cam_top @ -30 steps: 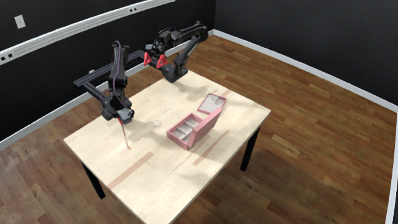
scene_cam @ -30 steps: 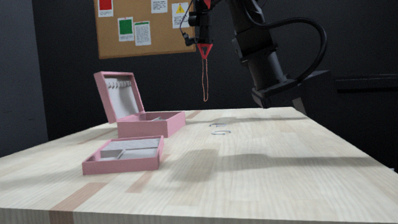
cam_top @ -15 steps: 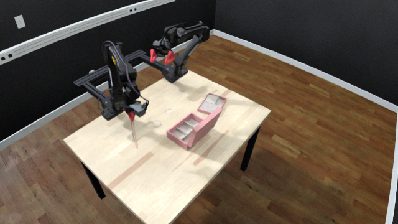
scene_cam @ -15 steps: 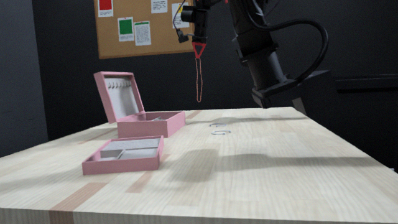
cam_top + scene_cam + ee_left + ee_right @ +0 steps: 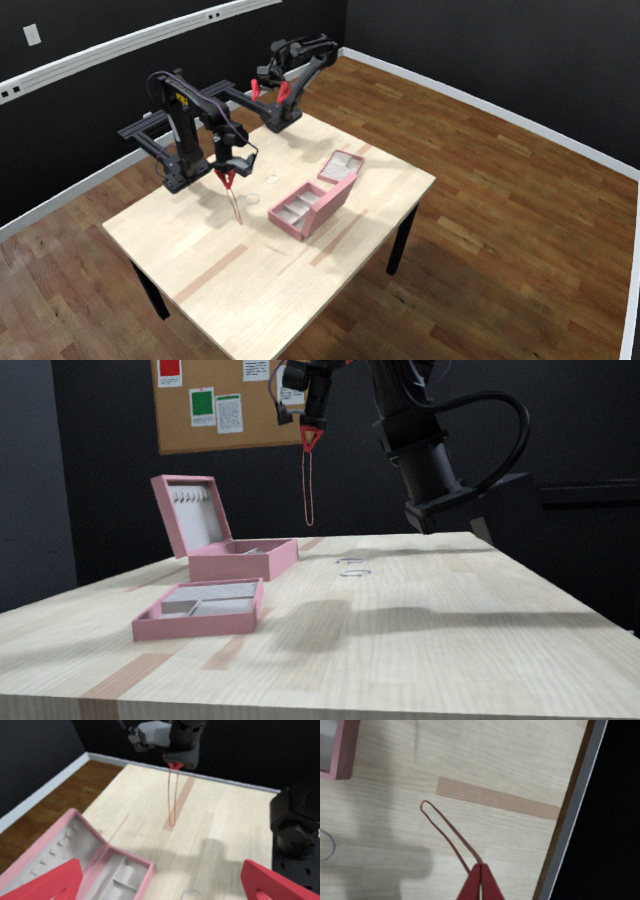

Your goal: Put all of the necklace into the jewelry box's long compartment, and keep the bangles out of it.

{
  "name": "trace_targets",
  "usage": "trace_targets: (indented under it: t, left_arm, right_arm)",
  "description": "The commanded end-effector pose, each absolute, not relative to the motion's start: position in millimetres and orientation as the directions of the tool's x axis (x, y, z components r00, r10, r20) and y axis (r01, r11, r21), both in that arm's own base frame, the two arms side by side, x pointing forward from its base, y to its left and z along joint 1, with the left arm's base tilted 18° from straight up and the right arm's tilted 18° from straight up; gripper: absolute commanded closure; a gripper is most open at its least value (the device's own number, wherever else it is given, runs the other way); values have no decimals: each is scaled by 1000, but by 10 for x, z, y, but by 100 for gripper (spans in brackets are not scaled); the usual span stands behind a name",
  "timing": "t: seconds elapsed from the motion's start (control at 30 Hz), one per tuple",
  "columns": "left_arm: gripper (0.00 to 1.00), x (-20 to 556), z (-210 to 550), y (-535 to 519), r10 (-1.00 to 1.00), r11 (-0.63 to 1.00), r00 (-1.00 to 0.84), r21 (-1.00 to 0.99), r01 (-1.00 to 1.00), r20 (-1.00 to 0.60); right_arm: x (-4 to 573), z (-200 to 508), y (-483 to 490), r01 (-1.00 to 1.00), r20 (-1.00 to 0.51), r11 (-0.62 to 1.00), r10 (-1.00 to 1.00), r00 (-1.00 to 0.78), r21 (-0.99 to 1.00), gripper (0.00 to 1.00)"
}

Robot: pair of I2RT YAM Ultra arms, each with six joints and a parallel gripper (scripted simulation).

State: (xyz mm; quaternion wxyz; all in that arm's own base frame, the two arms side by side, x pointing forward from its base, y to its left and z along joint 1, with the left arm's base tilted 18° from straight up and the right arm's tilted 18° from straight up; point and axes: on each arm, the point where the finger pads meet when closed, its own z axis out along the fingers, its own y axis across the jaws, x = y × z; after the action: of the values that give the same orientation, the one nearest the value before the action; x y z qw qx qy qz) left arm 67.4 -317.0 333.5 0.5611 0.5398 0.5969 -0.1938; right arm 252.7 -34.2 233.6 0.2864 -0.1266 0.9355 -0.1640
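Necklace (image 5: 239,219) (image 5: 311,490) (image 5: 169,796) (image 5: 458,836): I am holding it pinched between the closed fingers of my right gripper (image 5: 228,187) (image 5: 308,450) (image 5: 174,768) (image 5: 481,871). It is hanging as a long, narrow loop, its lower end staying off the table (image 5: 200,260) (image 5: 400,660) (image 5: 233,800) (image 5: 501,760). Directions are following the top view, twelve o'clock being the picture's upper edge.

The necklace is hanging at nine o'clock from the jewelry box (image 5: 287,229) (image 5: 230,566) (image 5: 147,878) (image 5: 345,752), wholly outside the long compartment (image 5: 108,874). The box is standing with its lid (image 5: 330,202) (image 5: 167,515) (image 5: 40,838) raised, the lid leaning outward.

Both bangles are lying on the table, outside the box and apart from each other. The nearer bangle (image 5: 259,198) (image 5: 350,559) (image 5: 193,890) (image 5: 334,846) is resting at ten o'clock from the box, the farther bangle (image 5: 277,178) (image 5: 356,570) at eleven. A shallow pink tray (image 5: 327,179) (image 5: 195,626) is sitting beside the box, between one and two o'clock.

My left gripper (image 5: 269,95) (image 5: 161,866) is hovering at one o'clock from the right one, its fingers standing wide and holding nothing.
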Motion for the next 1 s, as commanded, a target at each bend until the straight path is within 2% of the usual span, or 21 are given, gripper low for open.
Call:
trace_targets:
  t: [0.0, 0.43, 0.97]
  left_arm:
    - [0, 768, 3528, -3047, 397, 400, 169, 336, 853, -902]
    - [0, 980, 3521, -2831, 407, 496, 85, 299, 815, -909]
    - [0, 1241, 3508, -2499, 399, 626, -30, 247, 740, -917]
  right_arm:
    - [2603, 2375, -300, -113, -502, 891, -348, -792, -440, 100]
    - [2864, 2563, 272, -216, -492, 781, -555, -671, -586, 100]
    - [3249, 2727, 1352, -350, -340, 484, -852, -398, -802, 100]
